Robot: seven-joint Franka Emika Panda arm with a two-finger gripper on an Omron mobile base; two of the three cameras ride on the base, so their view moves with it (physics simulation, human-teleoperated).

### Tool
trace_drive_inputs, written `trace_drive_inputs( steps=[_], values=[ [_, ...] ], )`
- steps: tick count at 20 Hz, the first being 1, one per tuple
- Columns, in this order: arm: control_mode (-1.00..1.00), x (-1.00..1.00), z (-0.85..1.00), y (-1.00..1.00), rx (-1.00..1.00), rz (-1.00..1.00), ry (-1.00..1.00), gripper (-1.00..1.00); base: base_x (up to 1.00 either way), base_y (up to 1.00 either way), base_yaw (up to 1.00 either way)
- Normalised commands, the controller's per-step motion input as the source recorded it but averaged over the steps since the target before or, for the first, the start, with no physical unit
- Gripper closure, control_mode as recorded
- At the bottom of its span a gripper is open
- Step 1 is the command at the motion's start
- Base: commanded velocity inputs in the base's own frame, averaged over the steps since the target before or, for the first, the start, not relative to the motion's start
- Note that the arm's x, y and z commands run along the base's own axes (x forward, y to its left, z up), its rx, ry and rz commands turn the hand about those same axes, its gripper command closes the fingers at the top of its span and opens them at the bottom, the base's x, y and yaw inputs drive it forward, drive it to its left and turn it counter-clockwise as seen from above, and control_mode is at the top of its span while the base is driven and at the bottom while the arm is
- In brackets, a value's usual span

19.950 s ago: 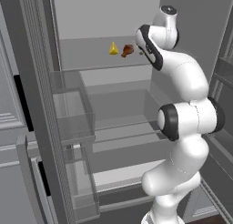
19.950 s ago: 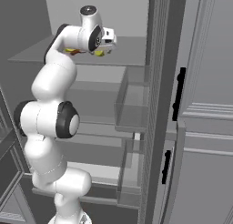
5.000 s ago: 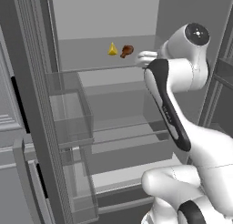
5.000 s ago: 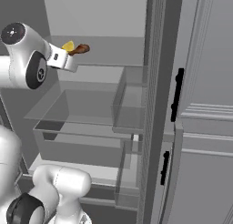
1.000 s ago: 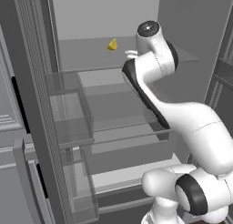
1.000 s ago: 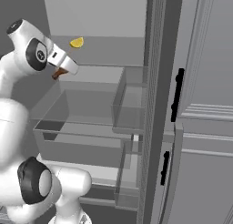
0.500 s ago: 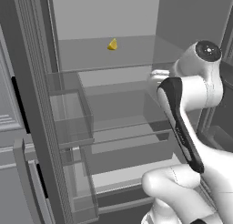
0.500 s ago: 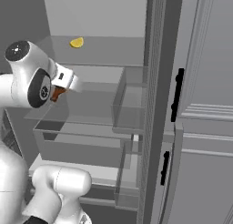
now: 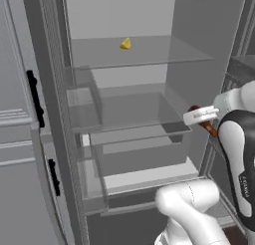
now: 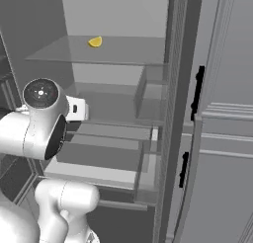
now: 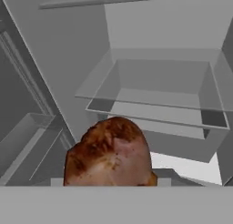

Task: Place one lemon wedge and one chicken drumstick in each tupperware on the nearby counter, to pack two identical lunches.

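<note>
— What's the gripper [image 9: 201, 117] got?

— Its jaws are pinched on a dark reddish-brown chicken drumstick [image 11: 109, 154], held out beside the fridge's right wall, level with the clear drawer [image 9: 134, 109].

— And the lemon?

— One yellow lemon wedge [image 9: 126, 43] sits on the glass top shelf [image 9: 149, 52], toward its back edge, well apart from the hand.

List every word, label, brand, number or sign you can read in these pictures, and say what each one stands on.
Small dark lettering runs down the black band of the robot arm in the left base view: too small and blurred to read.
No readable text on the fridge shelf, the lemon wedge or the chicken drumstick.
</note>
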Motion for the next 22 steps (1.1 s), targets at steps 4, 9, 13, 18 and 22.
trace_drive_inputs(
  steps=[4,9,13,18,22],
  values=[
    [1.0,0.0,0.0,0.0,0.0,0.0,0.0,1.0,-1.0,0.16,0.1],
    [1.0,0.0,0.0,0.0,0.0,0.0,0.0,1.0,-1.0,0.44,0.17],
    [1.0,0.0,0.0,0.0,0.0,0.0,0.0,1.0,-0.99,0.85,0.34],
    [1.0,0.0,0.0,0.0,0.0,0.0,0.0,1.0,-0.34,1.0,0.53],
    [1.0,0.0,0.0,0.0,0.0,0.0,0.0,1.0,0.7,0.95,0.46]
  ],
)
